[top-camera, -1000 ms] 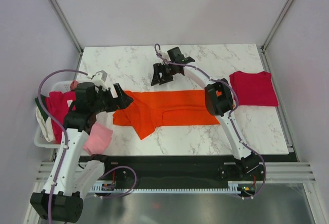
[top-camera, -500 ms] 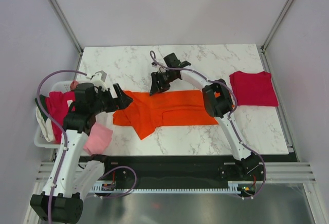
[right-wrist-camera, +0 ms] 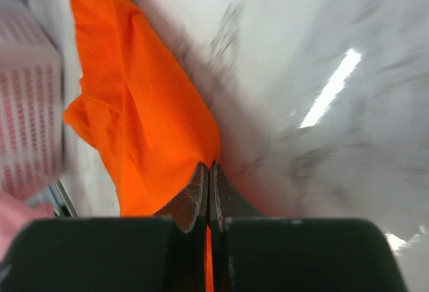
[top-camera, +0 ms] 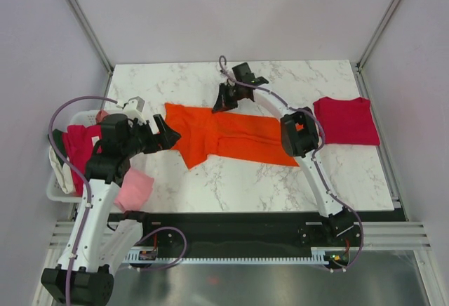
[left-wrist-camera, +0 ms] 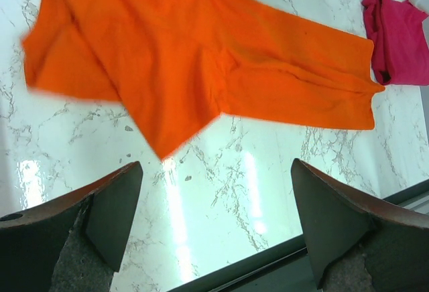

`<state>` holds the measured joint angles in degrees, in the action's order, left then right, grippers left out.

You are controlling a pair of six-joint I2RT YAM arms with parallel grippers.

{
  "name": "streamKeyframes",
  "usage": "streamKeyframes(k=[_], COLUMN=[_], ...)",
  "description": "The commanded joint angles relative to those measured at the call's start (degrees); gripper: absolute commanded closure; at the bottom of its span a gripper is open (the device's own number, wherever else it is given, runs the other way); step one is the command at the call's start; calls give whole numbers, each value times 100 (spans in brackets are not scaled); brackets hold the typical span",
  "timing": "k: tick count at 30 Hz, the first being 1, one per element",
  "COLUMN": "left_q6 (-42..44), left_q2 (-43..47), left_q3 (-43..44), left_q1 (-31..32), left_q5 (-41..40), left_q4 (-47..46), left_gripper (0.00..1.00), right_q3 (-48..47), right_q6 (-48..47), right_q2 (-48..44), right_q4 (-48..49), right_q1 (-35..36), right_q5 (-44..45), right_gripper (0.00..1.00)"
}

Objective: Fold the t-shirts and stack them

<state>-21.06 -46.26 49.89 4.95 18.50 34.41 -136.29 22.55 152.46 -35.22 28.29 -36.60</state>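
The bright orange t-shirt [top-camera: 224, 134] lies crumpled across the middle of the table, one edge lifted at the far side. My right gripper [top-camera: 223, 102] is shut on that far edge; in the right wrist view the jaws [right-wrist-camera: 209, 168] pinch orange cloth [right-wrist-camera: 141, 104]. Beside the shirt's left end my left gripper [top-camera: 167, 132] stands open with nothing in it; its wrist view looks over bare marble [left-wrist-camera: 214, 225] toward the orange shirt [left-wrist-camera: 167, 57]. A folded crimson t-shirt [top-camera: 344, 120] [left-wrist-camera: 395, 37] lies at the right. More t-shirts, red [top-camera: 81, 144] and light pink [top-camera: 133, 188], hang at the left.
A white plastic basket [top-camera: 59, 190] stands at the table's left edge with tees in and over it; it shows blurred in the right wrist view [right-wrist-camera: 27, 104]. A black strip [top-camera: 231, 225] runs along the table's near edge. Grey walls enclose the table.
My right gripper moved onto the orange shirt's far edge, shut on it and drew it toward the far side. The shirt shifted with it. The left arm barely moved.
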Motion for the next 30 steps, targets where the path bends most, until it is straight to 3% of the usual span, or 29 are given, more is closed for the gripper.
streamKeyframes(k=[1,4,6,7,8,10,11,14,18,22,25,30], left_q6=[208,216,207,207,199,207,207,199,190,146,76,84], left_q2=[117,109,100,91,73,73,82,108,135,118,12,-146], left_q3=[74,65,65,74,82,82,74,82,65,39,30,38], left_q1=[-12,-12,-12,-12,-12,-12,-12,-12,-12,-12,6,41], left_q5=[-13,-31,-31,-40,-48,-57,-66,-119,-128,-57,66,83], left_q4=[4,4,4,4,4,-5,4,4,4,-5,-31,-14], left_gripper=[0,1,0,0,0,0,0,0,0,0,0,0], right_q3=[-47,49,-108,-204,-397,-521,-513,28,1322,2342,3622,4698], right_q6=[1663,2525,2832,2887,2904,2756,2555,1483,351,-100,-426,-961], right_q2=[90,126,196,300,336,337,197,-505,-1926,-2955,-3895,-4997], right_q4=[1859,2764,2941,2977,3003,3030,3021,2443,1917,1255,1132,431], right_q1=[-902,-1361,-1554,-1729,-1800,-1958,-1994,-1986,-1986,-1898,-1714,-1064], right_q5=[556,1038,1347,1427,1471,1402,1253,1452,2128,3131,3623,4712], right_gripper=[100,100,93,84,62,38,16,4,4,5,11,27])
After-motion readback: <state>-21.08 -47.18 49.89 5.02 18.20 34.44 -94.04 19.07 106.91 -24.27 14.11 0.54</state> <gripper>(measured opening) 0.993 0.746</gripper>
